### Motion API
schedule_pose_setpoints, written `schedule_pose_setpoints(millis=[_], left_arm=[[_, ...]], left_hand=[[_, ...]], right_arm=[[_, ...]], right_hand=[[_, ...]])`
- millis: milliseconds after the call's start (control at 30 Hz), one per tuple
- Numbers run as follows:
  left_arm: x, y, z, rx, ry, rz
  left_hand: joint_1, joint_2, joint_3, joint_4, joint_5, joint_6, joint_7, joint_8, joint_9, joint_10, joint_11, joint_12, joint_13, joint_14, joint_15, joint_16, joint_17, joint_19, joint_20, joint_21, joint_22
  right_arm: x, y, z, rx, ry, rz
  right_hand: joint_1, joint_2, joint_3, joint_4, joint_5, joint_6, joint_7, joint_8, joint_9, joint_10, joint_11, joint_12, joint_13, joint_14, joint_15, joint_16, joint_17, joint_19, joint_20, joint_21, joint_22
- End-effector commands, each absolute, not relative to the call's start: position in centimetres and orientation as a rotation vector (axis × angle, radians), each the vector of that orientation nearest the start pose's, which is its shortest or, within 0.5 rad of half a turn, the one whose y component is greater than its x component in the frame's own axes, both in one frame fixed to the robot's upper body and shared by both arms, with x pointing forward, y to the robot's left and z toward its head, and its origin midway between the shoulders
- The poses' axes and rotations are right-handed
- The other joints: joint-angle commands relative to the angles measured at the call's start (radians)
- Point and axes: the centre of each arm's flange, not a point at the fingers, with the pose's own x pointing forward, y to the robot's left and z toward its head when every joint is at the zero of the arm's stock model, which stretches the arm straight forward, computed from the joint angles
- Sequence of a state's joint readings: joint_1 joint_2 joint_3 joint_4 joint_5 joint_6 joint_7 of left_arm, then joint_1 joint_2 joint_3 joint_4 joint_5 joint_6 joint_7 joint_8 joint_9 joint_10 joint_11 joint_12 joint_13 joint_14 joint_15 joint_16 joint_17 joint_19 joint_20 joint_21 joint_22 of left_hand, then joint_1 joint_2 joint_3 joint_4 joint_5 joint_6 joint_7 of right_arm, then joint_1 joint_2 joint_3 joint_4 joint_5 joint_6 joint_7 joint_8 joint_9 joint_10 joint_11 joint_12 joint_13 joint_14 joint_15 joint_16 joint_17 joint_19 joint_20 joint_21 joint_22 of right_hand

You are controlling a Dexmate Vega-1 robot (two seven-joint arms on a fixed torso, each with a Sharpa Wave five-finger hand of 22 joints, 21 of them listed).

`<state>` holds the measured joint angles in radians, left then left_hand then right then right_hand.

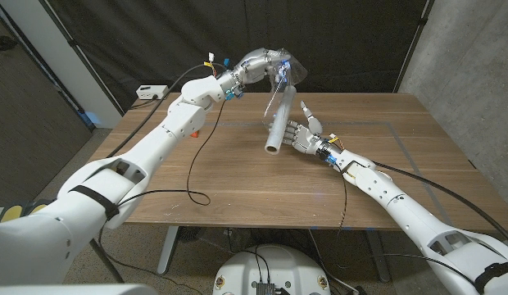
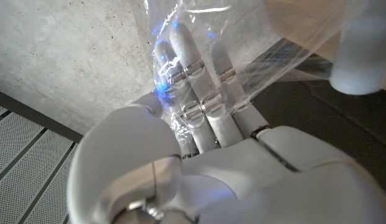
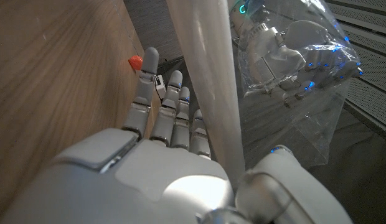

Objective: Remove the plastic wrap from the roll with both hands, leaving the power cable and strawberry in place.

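Observation:
The white roll (image 1: 277,131) stands tilted above the table's middle, between the thumb and fingers of my right hand (image 1: 306,135), which is half open and not yet gripping it. A clear sheet of plastic wrap (image 1: 280,98) stretches up from it to my raised left hand (image 1: 270,64), which grips its top. The left wrist view has my left hand (image 2: 211,168) with wrap (image 2: 199,37) bunched over its fingers and the roll (image 2: 361,62) beyond. In the right wrist view the roll (image 3: 205,74) runs along my right hand (image 3: 162,155); the wrap (image 3: 305,93) drapes the left hand (image 3: 280,50). The red strawberry (image 3: 136,61) lies on the table.
A black power cable (image 1: 197,164) loops across the table's left half under my left arm. A white power strip (image 1: 149,92) sits at the back left corner. A small orange-red spot, the strawberry (image 1: 195,131), peeks out beside the left forearm. A concrete wall stands at the right.

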<state>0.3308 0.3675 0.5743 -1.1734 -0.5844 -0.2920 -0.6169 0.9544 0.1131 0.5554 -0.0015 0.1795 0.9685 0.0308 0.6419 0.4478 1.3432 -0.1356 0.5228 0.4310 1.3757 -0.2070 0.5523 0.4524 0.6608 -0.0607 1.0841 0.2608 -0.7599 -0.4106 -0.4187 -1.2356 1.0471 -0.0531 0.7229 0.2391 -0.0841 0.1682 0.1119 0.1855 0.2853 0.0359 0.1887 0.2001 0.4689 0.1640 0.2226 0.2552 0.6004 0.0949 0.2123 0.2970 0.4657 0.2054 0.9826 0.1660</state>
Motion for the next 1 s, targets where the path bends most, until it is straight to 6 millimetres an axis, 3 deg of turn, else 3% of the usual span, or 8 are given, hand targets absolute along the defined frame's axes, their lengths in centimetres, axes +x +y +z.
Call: schedule_pose_setpoints(millis=[33, 1000], left_arm=[[61.1, 12.0, 19.6, 0.313, -0.947, -0.896], [61.1, 12.7, 22.1, 0.271, -1.029, -0.878]], left_hand=[[-0.008, -0.001, 0.014, -0.003, 0.004, 0.060, 0.050, -0.004, 0.003, 0.003, -0.003, 0.000, 0.002, 0.007, -0.007, 0.004, 0.005, -0.003, -0.088, 0.013, -0.003], [-0.030, -0.013, 0.049, -0.006, 0.004, 0.072, 0.045, -0.018, 0.009, 0.011, -0.006, 0.000, 0.004, 0.006, -0.007, 0.002, 0.006, -0.021, -0.094, 0.056, -0.036]], right_arm=[[64.5, -17.6, -4.0, 0.375, -0.371, 1.014], [65.2, -17.0, -3.5, 0.372, -0.367, 1.010]], right_hand=[[-0.008, 0.003, -0.006, -0.001, 0.008, 0.000, 0.003, 0.007, 0.001, 0.002, 0.001, 0.001, 0.000, -0.001, 0.001, -0.003, -0.001, 0.011, 0.002, -0.007, 0.004], [-0.018, 0.004, -0.011, 0.001, 0.011, 0.001, 0.006, 0.010, 0.001, 0.002, 0.002, 0.003, -0.006, 0.000, 0.000, -0.003, -0.007, 0.025, 0.001, -0.020, 0.004]])
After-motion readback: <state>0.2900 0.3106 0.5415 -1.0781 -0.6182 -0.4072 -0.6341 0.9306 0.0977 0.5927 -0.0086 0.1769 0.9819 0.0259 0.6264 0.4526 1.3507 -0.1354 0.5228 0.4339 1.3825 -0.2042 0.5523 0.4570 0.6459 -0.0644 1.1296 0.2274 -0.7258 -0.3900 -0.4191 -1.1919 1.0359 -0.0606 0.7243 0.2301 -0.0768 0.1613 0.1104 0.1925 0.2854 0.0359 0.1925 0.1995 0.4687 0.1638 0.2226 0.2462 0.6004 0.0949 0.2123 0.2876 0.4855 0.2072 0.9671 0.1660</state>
